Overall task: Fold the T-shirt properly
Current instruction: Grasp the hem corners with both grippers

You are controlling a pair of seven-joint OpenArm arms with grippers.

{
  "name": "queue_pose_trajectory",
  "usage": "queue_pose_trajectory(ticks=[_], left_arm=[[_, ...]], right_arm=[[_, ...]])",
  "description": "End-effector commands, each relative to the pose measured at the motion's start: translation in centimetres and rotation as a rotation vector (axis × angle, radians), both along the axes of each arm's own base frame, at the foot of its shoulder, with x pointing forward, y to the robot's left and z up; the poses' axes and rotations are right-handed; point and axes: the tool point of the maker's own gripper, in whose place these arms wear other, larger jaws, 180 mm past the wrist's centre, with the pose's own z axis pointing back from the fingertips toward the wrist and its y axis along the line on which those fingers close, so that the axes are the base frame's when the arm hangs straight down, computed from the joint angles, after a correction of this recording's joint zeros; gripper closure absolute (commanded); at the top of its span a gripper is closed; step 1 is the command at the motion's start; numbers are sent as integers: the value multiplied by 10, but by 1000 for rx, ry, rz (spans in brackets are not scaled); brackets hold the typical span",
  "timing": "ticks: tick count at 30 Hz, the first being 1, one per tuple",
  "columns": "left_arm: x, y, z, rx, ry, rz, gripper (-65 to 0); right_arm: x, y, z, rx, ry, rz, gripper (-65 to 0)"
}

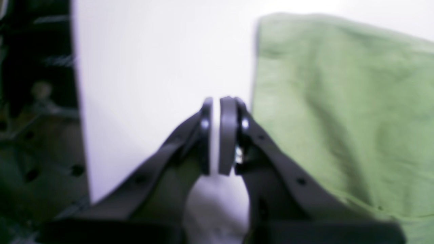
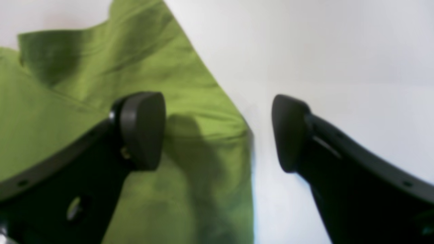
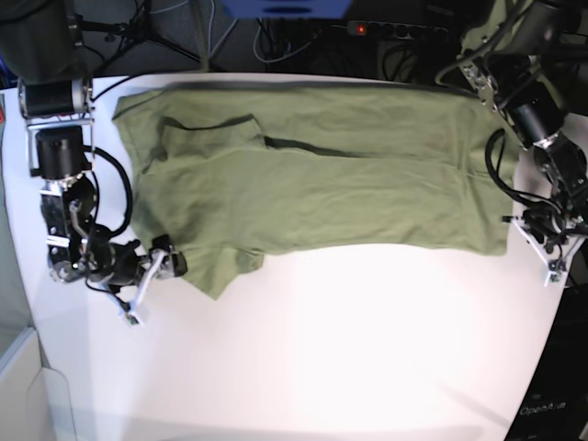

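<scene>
Plain olive-green short-sleeved cloth T-shirt [image 3: 312,175], soft and lightly creased, lying flat on the smooth white table [image 3: 349,349] with its long axis across the base view (one sleeve at lower left). Right gripper [image 3: 158,266], matte black, low beside that sleeve, fingers spread wide over the cloth edge. Left gripper [image 3: 548,241], beside the opposite end, fingers nearly together, holding nothing

Left claw [image 1: 215,135] nearly closed and empty; right claw [image 2: 218,132] spread wide.
</scene>
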Motion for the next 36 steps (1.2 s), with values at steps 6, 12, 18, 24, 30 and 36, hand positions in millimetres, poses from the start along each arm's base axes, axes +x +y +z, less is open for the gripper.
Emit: queue_pose_trajectory(ticks=[6, 12, 18, 24, 30, 36], left_arm=[[10, 20, 21, 43, -51, 14, -37], [7, 21, 21, 50, -42, 16, -37], [6, 21, 20, 50, -39, 16, -37], [6, 20, 20, 49, -40, 16, -37], [6, 18, 19, 45, -40, 14, -37], [7, 17, 19, 42, -41, 14, -36]], right_arm=[[26, 14, 18, 68, -91, -13, -480], [25, 25, -3, 79, -56, -3, -476], [22, 29, -12, 91, -42, -8, -461], [13, 31, -21, 87, -20, 2, -174], [7, 31, -27, 86, -6, 2, 0], [6, 40, -15, 87, -65, 41, -7]])
